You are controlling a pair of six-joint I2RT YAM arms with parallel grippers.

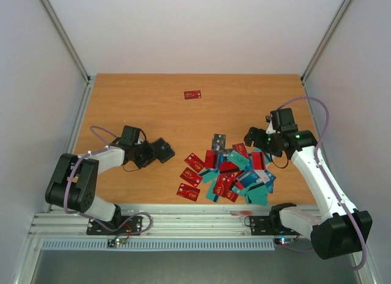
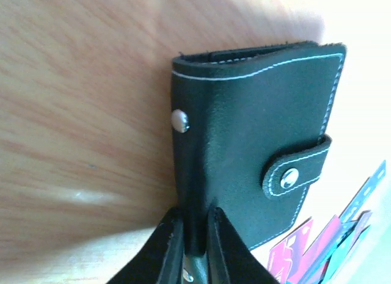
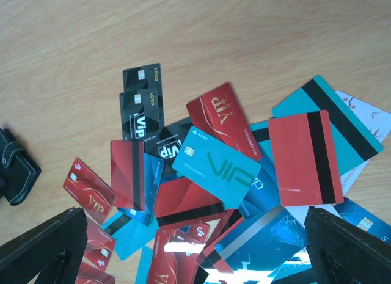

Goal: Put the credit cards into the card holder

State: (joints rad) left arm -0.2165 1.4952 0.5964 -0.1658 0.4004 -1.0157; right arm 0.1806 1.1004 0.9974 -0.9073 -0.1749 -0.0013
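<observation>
**Ana:** Where is the small black leather card holder [image 2: 256, 143] with the white stitching?

**Ben:** It is at the left part of the brown wooden bench [image 1: 153, 107], a little way from the pile. Its strap is snapped down, so it is closed.

**Ana:** What is the left arm doing?

**Ben:** It is folded low and reaches to the right, close to the bench. The left pincer [image 2: 195, 226] is clamped on one edge of the card holder, with one finger on each side.

**Ana:** And the right arm?

**Ben:** It stretches away from its base, then turns left at the wrist. The right pincer [image 3: 192, 217] hangs over the pile with its fingers wide apart. It holds nothing.

**Ana:** Where are the thin plastic credit cards [image 3: 220, 168]?

**Ben:** They lie in a messy heap near the right arm. They are red, teal and a few black, and many lie on top of each other. A single red card [image 1: 193, 94] lies alone far back on the bench.
</observation>
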